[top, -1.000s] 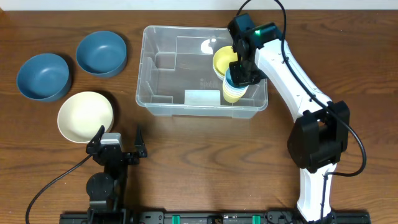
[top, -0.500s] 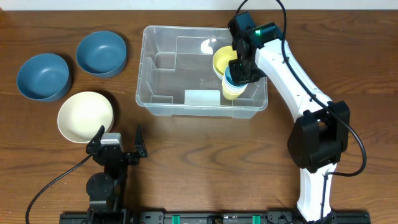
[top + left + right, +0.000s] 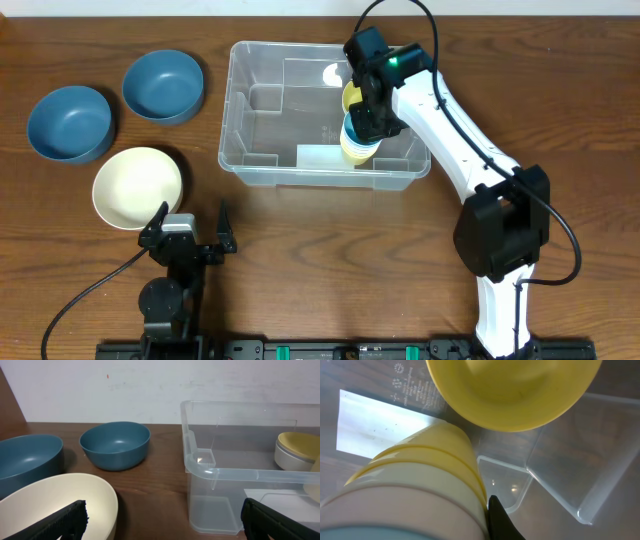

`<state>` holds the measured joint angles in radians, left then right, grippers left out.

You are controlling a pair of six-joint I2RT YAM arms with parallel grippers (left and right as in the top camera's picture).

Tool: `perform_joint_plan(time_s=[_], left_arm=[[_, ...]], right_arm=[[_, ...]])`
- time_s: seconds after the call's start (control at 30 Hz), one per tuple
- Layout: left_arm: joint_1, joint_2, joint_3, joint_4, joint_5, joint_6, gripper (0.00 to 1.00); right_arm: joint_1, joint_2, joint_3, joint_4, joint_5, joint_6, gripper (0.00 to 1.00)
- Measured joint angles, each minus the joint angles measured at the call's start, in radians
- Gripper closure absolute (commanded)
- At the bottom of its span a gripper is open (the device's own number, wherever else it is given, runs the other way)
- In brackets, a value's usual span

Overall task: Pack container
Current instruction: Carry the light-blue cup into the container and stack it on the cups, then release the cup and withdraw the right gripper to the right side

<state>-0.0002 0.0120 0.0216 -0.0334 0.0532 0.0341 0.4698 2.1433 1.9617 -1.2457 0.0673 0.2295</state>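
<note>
Down front, the left gripper (image 3: 192, 218) sits parked with its jaws spread wide, holding nothing, just beside the round cream bowl (image 3: 137, 187). Next up, mid-table, is the large clear rectangular plastic tub (image 3: 262, 176). It looks light, stiff at its thick rim and slick-walled, so it would likely skate on the wood if bumped; the rim is the place to take it. Inside it, the right gripper (image 3: 366, 120) is clenched on a nested stack of pale yellow and cream bowls (image 3: 356, 148). They look hard and smooth, liable to slide apart. A loose yellow bowl (image 3: 350, 98) lies right beside them. Off to the far left are two round blue bowls (image 3: 69, 122) (image 3: 163, 85). The brown wooden table (image 3: 330, 260) runs back to a plain white wall (image 3: 125, 385).
</note>
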Motion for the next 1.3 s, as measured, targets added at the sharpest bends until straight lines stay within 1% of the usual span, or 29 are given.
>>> perform_joint_plan(time_s=[0.27,0.37,0.43,0.53,0.63,0.73,0.8,0.97,1.3], left_arm=[[0.0,0.0,0.0,0.0,0.0,0.0,0.02],[0.0,0.0,0.0,0.0,0.0,0.0,0.02],[0.0,0.0,0.0,0.0,0.0,0.0,0.02],[0.0,0.0,0.0,0.0,0.0,0.0,0.02],[0.0,0.0,0.0,0.0,0.0,0.0,0.02],[0.0,0.0,0.0,0.0,0.0,0.0,0.02],[0.0,0.0,0.0,0.0,0.0,0.0,0.02],[0.0,0.0,0.0,0.0,0.0,0.0,0.02],[0.0,0.0,0.0,0.0,0.0,0.0,0.02]], right_arm=[[-0.001,0.008,0.0,-0.022,0.001,0.0,0.96],[-0.001,0.008,0.0,-0.022,0.001,0.0,0.94],[-0.001,0.008,0.0,-0.022,0.001,0.001,0.85],[-0.001,0.008,0.0,-0.023,0.001,-0.001,0.68],[-0.001,0.008,0.001,-0.023,0.002,0.0,0.55],[-0.001,0.008,0.001,-0.021,0.003,0.002,0.44],[-0.001,0.008,0.002,-0.023,0.004,0.001,0.41],[-0.002,0.008,0.04,-0.054,0.005,0.0,0.37],[-0.011,0.008,0.251,-0.204,0.018,-0.001,0.25]])
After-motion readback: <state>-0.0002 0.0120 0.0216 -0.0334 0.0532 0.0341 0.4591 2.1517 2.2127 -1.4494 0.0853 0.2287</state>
